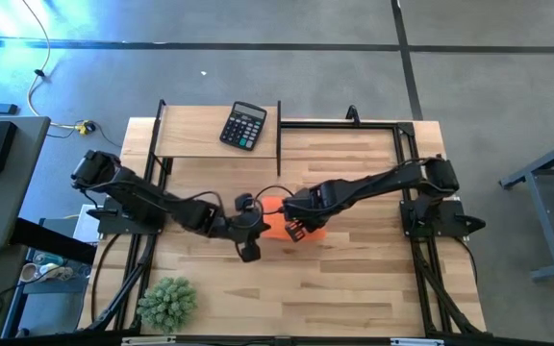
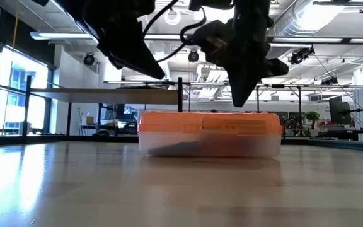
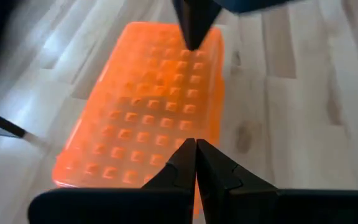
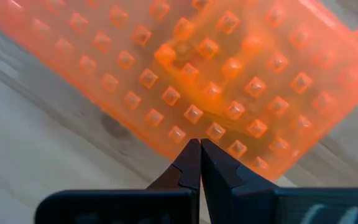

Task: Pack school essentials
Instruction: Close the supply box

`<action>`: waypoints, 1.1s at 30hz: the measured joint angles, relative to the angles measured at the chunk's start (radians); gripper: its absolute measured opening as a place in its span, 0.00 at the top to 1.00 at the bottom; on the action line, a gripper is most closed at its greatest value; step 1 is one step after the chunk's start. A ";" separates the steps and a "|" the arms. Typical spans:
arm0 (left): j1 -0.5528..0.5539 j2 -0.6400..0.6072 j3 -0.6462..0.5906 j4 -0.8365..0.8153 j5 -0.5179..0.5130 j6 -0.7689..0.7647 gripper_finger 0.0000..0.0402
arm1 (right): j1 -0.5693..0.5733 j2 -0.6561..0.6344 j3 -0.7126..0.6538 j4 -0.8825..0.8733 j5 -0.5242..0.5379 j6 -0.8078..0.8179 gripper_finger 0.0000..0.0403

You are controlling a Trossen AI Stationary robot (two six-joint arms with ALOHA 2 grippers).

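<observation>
1. Hovering over the middle of the wooden table (image 1: pixel 373 288), both grippers are meeting above an orange-lidded box (image 2: pixel 210 123) with a clear base, which is sitting flat on the boards with its lid on top.

2. The left gripper (image 3: pixel 196 149) is holding its fingers pressed together, gripping nothing, with the tips hanging over one end of the studded lid.

3. The right gripper (image 4: pixel 200 149) is likewise pinched closed and empty, poised over the lid's other end; from the level camera it is showing just above the lid, and I cannot tell whether it is touching.

4. The school essentials themselves are not showing loose anywhere on the table; a dark blur is showing through the clear base, but what is lying inside is too indistinct to name.

5. A black calculator (image 1: pixel 243 126) is sitting on the raised shelf at the back and a spiky green plant (image 1: pixel 166 304) is standing at the near left corner, both well apart from the box.

6. Judging the risks: pressing with one closed tip alone could be tipping or sliding the box across the smooth boards, since nothing is bracing it.

7. An uneven push could be leaving one latch unseated, so the lid might spring open later.

8. The two arms are working very close together, so a small drift could be bringing their fingers into collision.
</observation>
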State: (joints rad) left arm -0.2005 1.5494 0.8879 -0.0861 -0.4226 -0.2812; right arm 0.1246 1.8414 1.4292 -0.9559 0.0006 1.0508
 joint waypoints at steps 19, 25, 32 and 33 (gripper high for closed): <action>0.099 0.069 -0.006 0.007 0.127 0.003 0.99 | 0.000 0.030 0.000 -0.001 -0.003 0.015 1.00; 0.095 0.101 -0.006 0.008 0.131 -0.006 0.99 | 0.000 0.030 0.000 -0.001 -0.008 0.016 1.00; 0.095 0.133 -0.003 0.020 0.142 -0.034 0.99 | -0.001 0.062 0.004 -0.005 -0.034 0.007 1.00; 0.095 0.136 -0.002 0.021 0.142 -0.039 0.99 | -0.001 0.068 0.006 -0.005 -0.034 0.002 1.00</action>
State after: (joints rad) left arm -0.1059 1.6857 0.8856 -0.0654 -0.2806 -0.3197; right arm 0.1234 1.9094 1.4349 -0.9614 -0.0334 1.0529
